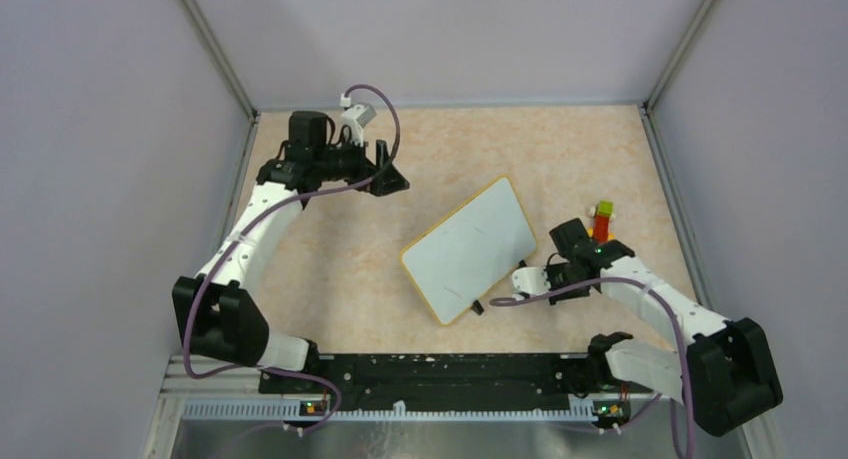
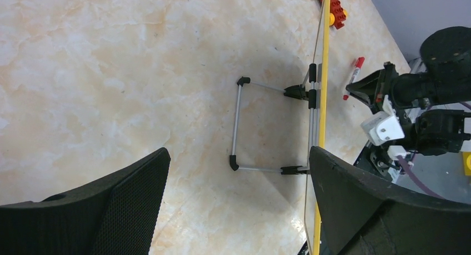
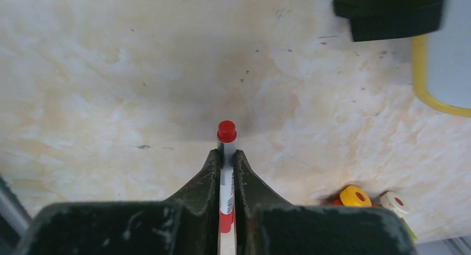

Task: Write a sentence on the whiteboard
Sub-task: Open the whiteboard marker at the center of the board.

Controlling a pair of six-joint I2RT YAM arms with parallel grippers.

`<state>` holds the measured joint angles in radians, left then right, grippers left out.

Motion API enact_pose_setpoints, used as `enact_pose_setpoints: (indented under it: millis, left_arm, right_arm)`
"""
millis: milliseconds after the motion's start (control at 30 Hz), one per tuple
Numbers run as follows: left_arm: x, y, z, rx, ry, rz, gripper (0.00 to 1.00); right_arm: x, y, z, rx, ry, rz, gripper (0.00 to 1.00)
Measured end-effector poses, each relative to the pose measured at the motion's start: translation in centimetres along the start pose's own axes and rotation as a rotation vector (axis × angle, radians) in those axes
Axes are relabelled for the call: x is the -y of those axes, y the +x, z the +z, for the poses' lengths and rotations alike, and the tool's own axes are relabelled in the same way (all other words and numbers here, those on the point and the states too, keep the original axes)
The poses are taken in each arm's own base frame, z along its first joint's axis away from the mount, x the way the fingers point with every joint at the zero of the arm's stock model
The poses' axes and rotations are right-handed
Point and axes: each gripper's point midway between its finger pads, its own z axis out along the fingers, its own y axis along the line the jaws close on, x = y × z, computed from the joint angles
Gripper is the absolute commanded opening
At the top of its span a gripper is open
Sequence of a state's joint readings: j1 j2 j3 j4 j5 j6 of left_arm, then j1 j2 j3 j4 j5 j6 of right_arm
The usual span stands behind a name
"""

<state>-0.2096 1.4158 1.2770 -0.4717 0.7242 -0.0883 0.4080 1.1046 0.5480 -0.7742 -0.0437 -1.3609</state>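
Two fingers pinched tight on the pen: the right end effector gripped the red-and-white marker along its barrel, red end poking out ahead, low over the worktop. That read as a pick-up hold rather than a writing one, and the red tip looked like a cap. Just beside it sat a small pile of coloured toy blocks — tight quarters on that side, with the enclosure wall beyond. The whiteboard stood near, at mid-worktop, propped at a slant on its wire stand, face turned toward the right arm. No red words showed on it, so the writing looked unstarted. Across the board, the left end effector hovered well apart, jaws spread wide and holding nothing — perhaps placed to pull the cap. Bare worktop lay all around it, plenty of room to swing in.
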Motion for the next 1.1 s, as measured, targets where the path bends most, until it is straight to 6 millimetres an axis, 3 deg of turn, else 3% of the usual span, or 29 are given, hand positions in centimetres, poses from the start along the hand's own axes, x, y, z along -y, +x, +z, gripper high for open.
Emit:
enact_pose_setpoints:
  millis: [100, 200, 467, 633, 700, 867, 1100]
  left_arm:
    - [-0.1, -0.1, -0.3, 0.004, 0.001, -0.023, 0.99]
    - [-0.2, -0.9, -0.8, 0.018, -0.007, -0.027, 0.99]
    - [1.4, -5.9, -3.1, 0.139, -0.016, 0.068, 0.99]
    - [3.8, -7.1, -4.7, 0.192, 0.04, 0.131, 0.99]
    - [4.9, -7.5, -4.8, 0.211, 0.096, 0.144, 0.99]
    - [7.8, -7.5, -4.6, 0.225, 0.233, 0.137, 0.98]
    - [14.0, -6.6, -1.4, 0.177, 0.33, 0.227, 0.95]
  right_arm:
    - [0.9, -1.9, -2.5, 0.089, 0.022, 0.043, 0.0]
    - [3.2, -4.3, -6.4, 0.203, 0.1, 0.09, 0.0]
    - [10.3, -12.1, -20.3, 0.65, 0.325, 0.358, 0.0]
    - [14.9, -16.1, -28.6, 0.988, 0.416, 0.603, 0.0]
    - [16.4, -17.2, -30.9, 1.103, 0.415, 0.709, 0.0]
    - [20.4, -18.0, -34.1, 1.307, 0.362, 1.027, 0.0]
    - [24.7, -16.4, -35.0, 1.378, 0.337, 1.48, 0.0]
